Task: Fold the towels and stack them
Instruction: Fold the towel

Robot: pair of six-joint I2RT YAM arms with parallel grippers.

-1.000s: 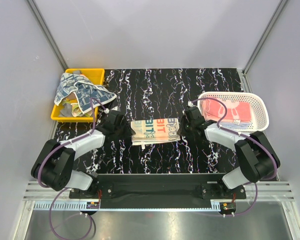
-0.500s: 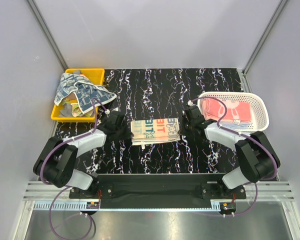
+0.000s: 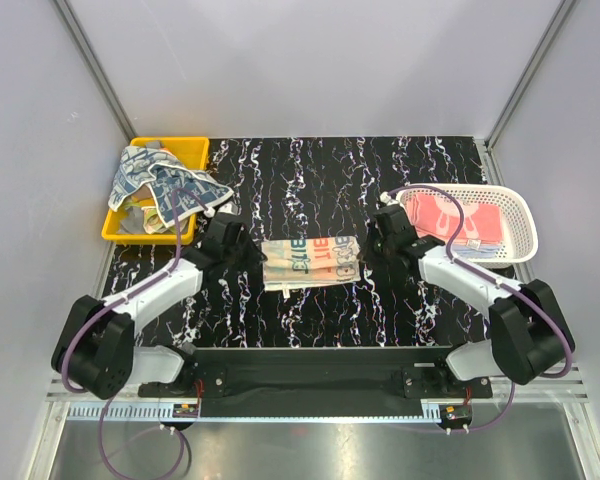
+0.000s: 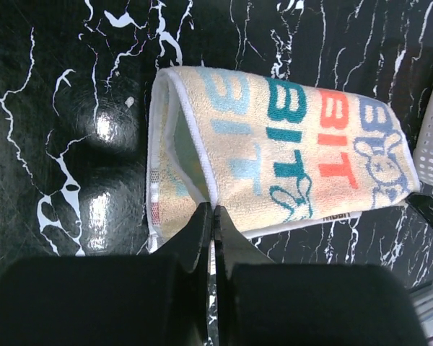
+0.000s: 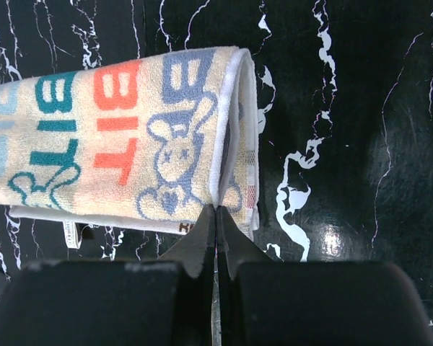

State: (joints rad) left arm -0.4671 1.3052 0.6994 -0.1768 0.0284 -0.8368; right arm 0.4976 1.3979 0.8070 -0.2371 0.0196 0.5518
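Pinching the beige towel (image 3: 310, 260) by its short ends, with the left gripper (image 4: 213, 215) and the right gripper (image 5: 216, 215) each clamped tight on the white hem. Looked soft, light and limp; seemed likely to sag between the two holds, so best taken at those end hems. Lay folded just left of the white mesh basket (image 3: 480, 188). Bore teal, orange and pale-blue lettering, plus a blue rabbit at the end nearer the basket.
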